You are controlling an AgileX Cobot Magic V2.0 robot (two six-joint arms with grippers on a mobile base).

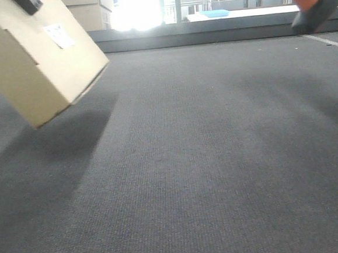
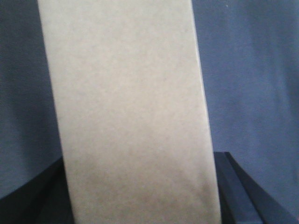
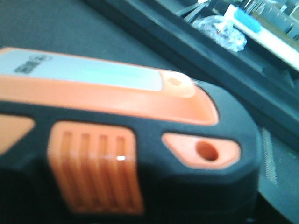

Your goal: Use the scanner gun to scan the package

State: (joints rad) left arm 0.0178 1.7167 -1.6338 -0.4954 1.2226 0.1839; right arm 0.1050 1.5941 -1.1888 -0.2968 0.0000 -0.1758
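Observation:
The package is a tan cardboard box with a white label, held tilted in the air at the upper left. My left gripper is shut on it. The box fills the left wrist view, with dark fingers on either side. The orange and dark scanner gun hangs in the air at the upper right, well apart from the box. It fills the right wrist view, held by my right gripper, whose fingers are hidden behind it.
Grey carpet covers the surface below. A dark ledge runs along the back, with stacked cardboard boxes and a blue item beyond it. A clear plastic bag lies past the ledge.

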